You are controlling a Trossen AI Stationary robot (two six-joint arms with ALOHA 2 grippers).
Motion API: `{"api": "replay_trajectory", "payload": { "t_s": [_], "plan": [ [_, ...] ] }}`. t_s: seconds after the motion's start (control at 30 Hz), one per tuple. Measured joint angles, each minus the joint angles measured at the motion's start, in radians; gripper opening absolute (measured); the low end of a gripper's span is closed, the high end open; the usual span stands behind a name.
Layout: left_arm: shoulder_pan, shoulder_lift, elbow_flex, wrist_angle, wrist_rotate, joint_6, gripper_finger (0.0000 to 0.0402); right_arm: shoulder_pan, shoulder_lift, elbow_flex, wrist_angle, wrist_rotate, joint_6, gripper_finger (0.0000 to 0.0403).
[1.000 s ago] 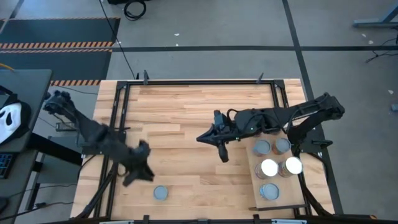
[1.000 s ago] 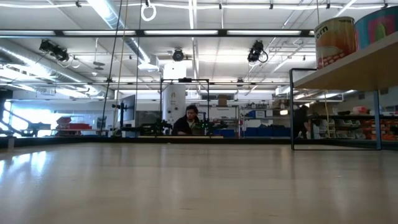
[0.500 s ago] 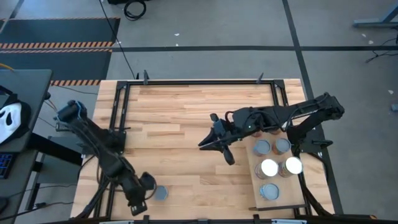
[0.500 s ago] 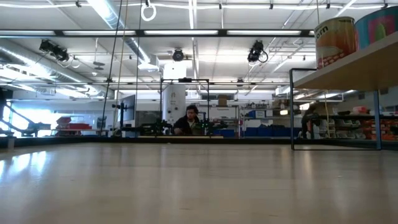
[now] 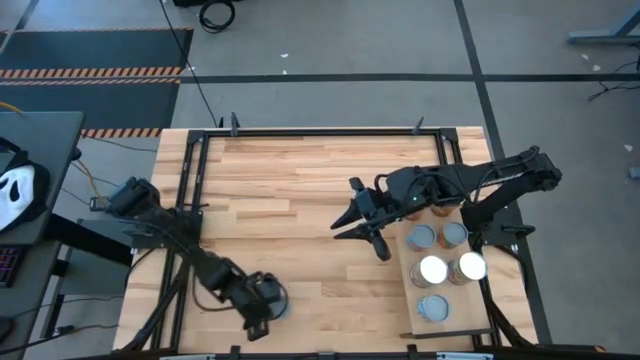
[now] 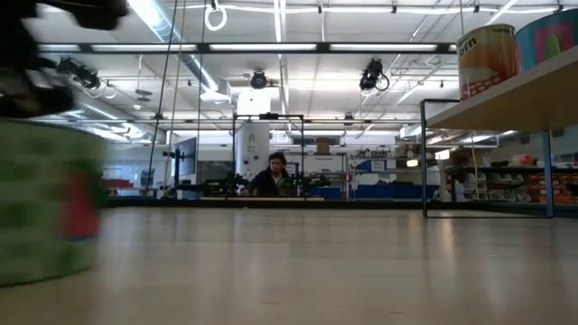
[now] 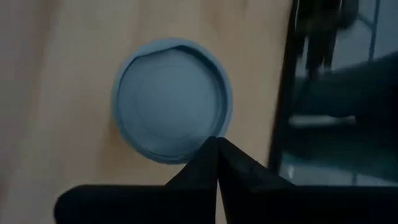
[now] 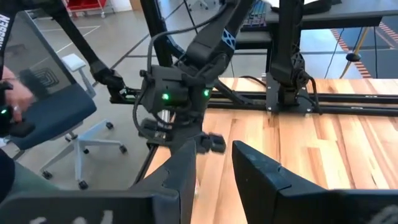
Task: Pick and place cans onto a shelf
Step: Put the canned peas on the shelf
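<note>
Where a moment ago the left end effector [image 5: 262, 312] hung short of the lone can [image 5: 272, 303], the high view now has it down over that can near the worktop [image 5: 300, 190] front edge, far from the shelf [image 5: 445, 290], which carries at least six cans. Seen low, a green-sided can blurs past (likely nudged). Its wrist view shows fingers pinched together beside the grey lid, holding nothing, so the grasp looks missed. Beside the shelf, the right end effector [image 5: 365, 222] stands partly open, empty.
</note>
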Motion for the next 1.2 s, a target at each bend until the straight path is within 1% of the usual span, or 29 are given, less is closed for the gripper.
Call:
{"api": "replay_trajectory", "payload": {
  "t_s": [0.2, 0.27, 0.33, 0.43, 0.47, 0.53, 0.6, 0.7, 0.8, 0.93, 1.03, 1.1, 1.2],
  "plan": [
    [0.143, 0.012, -0.008, 0.146, -0.171, 0.180, 0.0005, 0.005, 0.015, 0.000, -0.003, 0.006, 0.005, 0.0113],
    [0.202, 0.010, -0.008, 0.199, -0.196, 0.231, 0.0006, 0.007, 0.026, 0.000, -0.009, 0.058, 0.012, 0.0112],
    [0.259, 0.005, -0.008, 0.230, -0.182, 0.254, 0.0008, 0.008, 0.046, 0.001, -0.024, 0.103, 0.013, 0.0112],
    [0.321, -0.039, -0.007, 0.220, -0.103, 0.247, 0.0009, 0.009, 0.096, 0.000, -0.058, 0.110, -0.021, 0.0113],
    [0.325, -0.065, -0.007, 0.183, -0.078, 0.243, 0.0009, 0.012, 0.116, 0.000, -0.061, 0.106, -0.026, 0.0115],
    [0.313, -0.127, -0.007, 0.106, -0.061, 0.220, 0.0005, 0.021, 0.150, 0.000, -0.057, 0.095, -0.034, 0.0118],
    [0.280, -0.201, -0.007, 0.028, -0.073, 0.201, 0.0004, 0.032, 0.181, 0.000, -0.041, 0.100, -0.043, 0.0122],
    [0.213, -0.325, -0.005, -0.037, -0.187, 0.168, 0.0006, 0.040, 0.222, 0.000, -0.003, 0.100, -0.056, 0.0137],
    [0.152, -0.416, -0.006, -0.137, -0.283, 0.109, 0.0009, 0.043, 0.279, 0.000, 0.021, 0.097, -0.055, 0.0161],
    [0.098, -0.493, -0.006, -0.270, -0.361, -0.001, 0.0010, 0.048, 0.382, 0.000, 0.088, 0.064, -0.053, 0.0209],
    [0.076, -0.512, -0.006, -0.326, -0.438, -0.037, 0.0010, 0.051, 0.462, 0.000, 0.123, 0.045, -0.054, 0.0254],
    [0.077, -0.513, -0.006, -0.325, -0.476, -0.041, 0.0011, 0.051, 0.506, 0.000, 0.124, 0.045, -0.062, 0.0287],
    [0.090, -0.508, -0.006, -0.321, -0.487, -0.042, 0.0011, 0.050, 0.554, 0.000, 0.120, 0.046, -0.080, 0.0334]
  ]
}}
